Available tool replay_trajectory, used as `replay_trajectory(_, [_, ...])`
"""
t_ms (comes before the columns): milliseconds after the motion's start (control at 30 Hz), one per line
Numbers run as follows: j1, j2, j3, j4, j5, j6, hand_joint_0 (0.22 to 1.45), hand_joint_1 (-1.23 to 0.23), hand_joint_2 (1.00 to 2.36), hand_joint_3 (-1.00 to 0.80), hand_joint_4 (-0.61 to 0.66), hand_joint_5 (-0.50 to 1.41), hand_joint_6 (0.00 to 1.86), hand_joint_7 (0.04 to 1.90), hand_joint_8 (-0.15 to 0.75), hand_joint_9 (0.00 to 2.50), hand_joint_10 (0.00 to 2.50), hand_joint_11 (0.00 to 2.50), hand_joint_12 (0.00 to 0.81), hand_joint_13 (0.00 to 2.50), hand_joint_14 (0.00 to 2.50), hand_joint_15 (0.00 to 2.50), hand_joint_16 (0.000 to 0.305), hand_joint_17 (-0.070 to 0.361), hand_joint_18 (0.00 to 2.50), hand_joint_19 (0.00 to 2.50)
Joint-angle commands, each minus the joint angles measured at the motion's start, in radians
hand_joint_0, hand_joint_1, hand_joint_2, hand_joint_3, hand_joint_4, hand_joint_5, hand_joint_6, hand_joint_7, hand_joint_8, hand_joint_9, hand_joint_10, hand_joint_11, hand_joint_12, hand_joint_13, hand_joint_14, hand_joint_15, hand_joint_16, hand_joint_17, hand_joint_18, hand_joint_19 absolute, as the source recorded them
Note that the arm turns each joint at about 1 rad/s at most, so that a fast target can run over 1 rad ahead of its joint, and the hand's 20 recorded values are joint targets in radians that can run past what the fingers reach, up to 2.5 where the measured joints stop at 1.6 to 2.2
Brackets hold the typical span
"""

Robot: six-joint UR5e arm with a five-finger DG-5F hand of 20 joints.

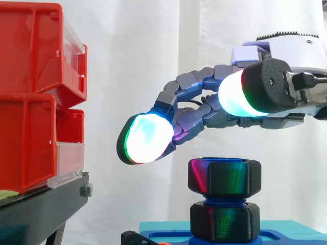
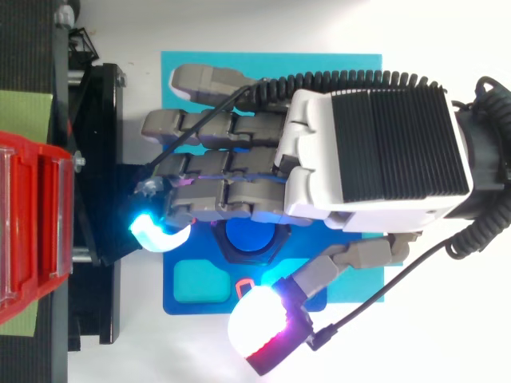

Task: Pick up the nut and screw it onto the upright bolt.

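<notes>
Nut (image 1: 225,176) sits on the upright blue bolt (image 2: 247,237); hand (image 2: 375,152) hovers just above, fingers relaxed, holding nothing

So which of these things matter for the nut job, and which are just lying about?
Job: hand, nut sitting on the bolt, upright blue bolt, blue base holding it.
Lying about: red bins, black stand.
</notes>
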Motion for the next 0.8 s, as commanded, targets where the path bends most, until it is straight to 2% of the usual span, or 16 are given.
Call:
replay_trajectory(0, [0.003, 0.000, 0.000, 0.000, 0.003, 0.000, 0.45, -0.38, 1.00, -0.50, 0.17, -0.08, 0.50, 0.81, 0.243, 0.52, 0.00, 0.00, 0.351, 0.14, 0.00, 0.00, 0.046, 0.104, 0.00, 0.00])
replay_trajectory(267, [0.009, 0.000, 0.000, -0.005, 0.003, 0.000, 0.45, -0.37, 1.00, -0.50, 0.19, -0.07, 0.50, 0.87, 0.259, 0.58, 0.00, 0.00, 0.343, 0.20, 0.00, 0.00, 0.045, 0.100, 0.00, 0.00])
replay_trajectory(767, [0.008, 0.000, -0.002, -0.026, 0.001, -0.006, 0.47, -0.38, 1.00, -0.50, 0.22, -0.04, 0.50, 0.98, 0.284, 0.76, 0.00, 0.00, 0.320, 0.35, 0.00, 0.00, 0.038, 0.085, 0.02, 0.00])
